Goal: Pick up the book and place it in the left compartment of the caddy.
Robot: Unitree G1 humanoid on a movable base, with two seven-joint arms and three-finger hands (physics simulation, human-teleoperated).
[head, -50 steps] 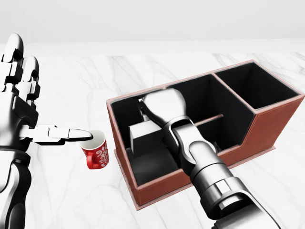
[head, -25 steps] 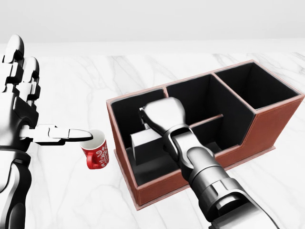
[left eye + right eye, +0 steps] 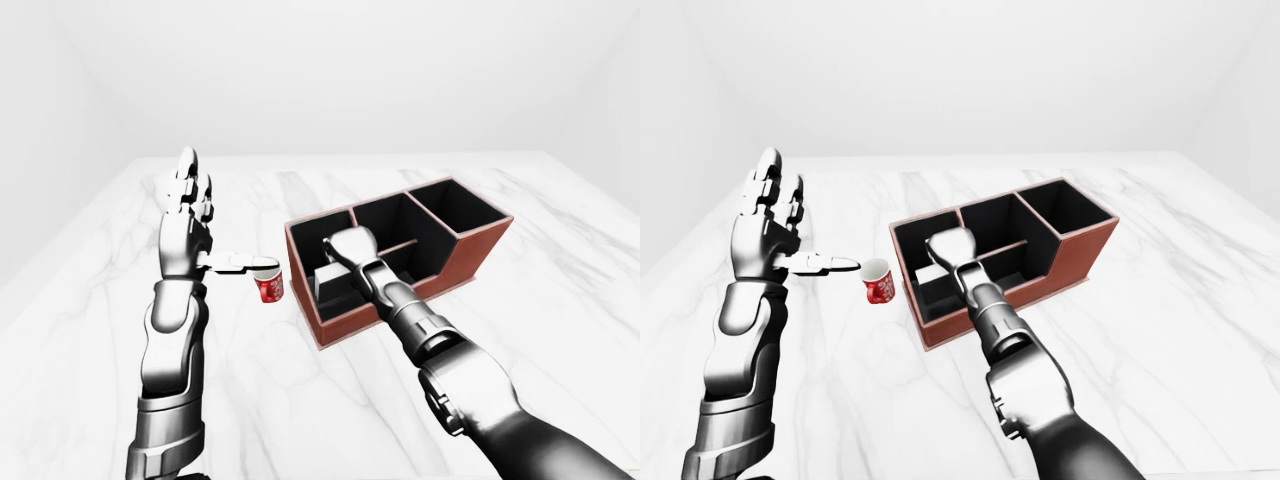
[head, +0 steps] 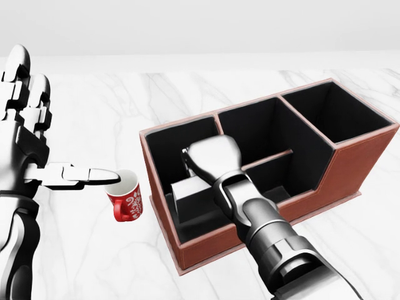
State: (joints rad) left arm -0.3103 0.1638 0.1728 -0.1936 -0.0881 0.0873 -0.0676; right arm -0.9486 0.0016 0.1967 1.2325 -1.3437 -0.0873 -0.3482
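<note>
Most of the job looks done: pale grey block-shaped book [image 4: 190,190] sits inside left compartment of the brown leather caddy w/ black lining [image 4: 350,165]. Right hand [image 4: 203,164] is down in that compartment over the book; grip can't be told. Left hand [image 4: 28,134] is spread wide, empty, near red patterned mug [image 4: 125,197]. Left to do: let go, lift out. No readable writing anywhere.

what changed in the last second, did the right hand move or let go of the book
The right hand drew a little toward the head view's bottom, over the caddy's left compartment. The pale book sits in that compartment beneath it; release cannot be told. The left hand, red mug and caddy stayed put.
</note>
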